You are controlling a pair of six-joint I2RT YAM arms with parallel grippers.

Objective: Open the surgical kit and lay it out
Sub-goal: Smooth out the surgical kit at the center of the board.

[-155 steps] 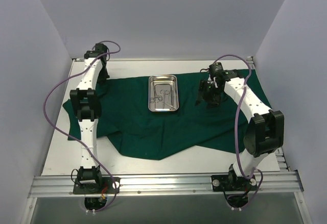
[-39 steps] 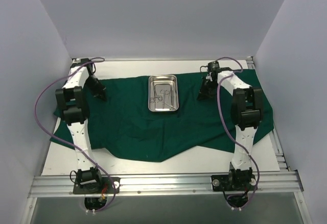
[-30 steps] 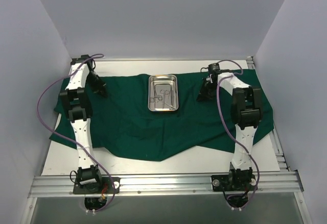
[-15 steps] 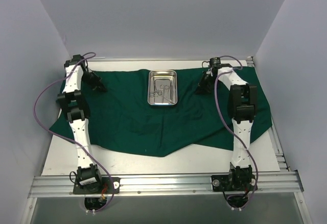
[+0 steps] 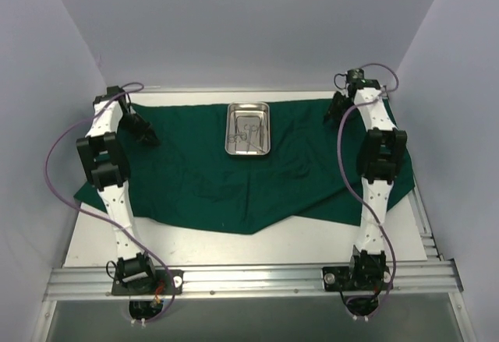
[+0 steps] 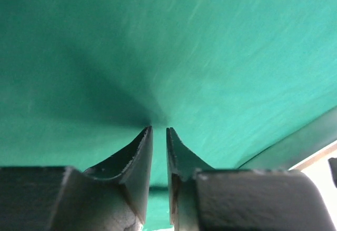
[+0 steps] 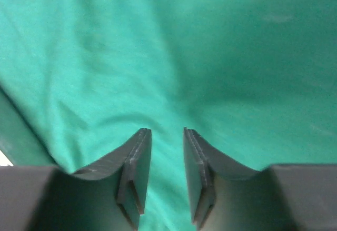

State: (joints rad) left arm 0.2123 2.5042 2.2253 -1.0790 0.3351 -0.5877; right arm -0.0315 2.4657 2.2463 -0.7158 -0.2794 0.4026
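The dark green cloth wrap [image 5: 210, 182] lies spread across the table. The small steel tray [image 5: 229, 130] sits on it at back centre, with thin silver ring-handled instruments [image 5: 248, 132] inside. My left gripper [image 5: 148, 134] is at the cloth's far left. In the left wrist view its jaws [image 6: 158, 129] stand almost together, over the cloth [image 6: 210, 41], holding nothing. My right gripper [image 5: 335, 111] is at the cloth's back right corner. In the right wrist view it [image 7: 167, 132] stands a little apart over smooth cloth [image 7: 105, 41], holding nothing.
White table surface [image 5: 312, 241] shows in front of the cloth. Grey walls close in on the left, back and right. An aluminium rail [image 5: 249, 280] carries both arm bases at the near edge. Purple cables loop beside each arm.
Both grippers have moved outward and toward the back. The cloth has been pulled wider and flatter, and the tray has slid back with it. The right jaws now stand apart.
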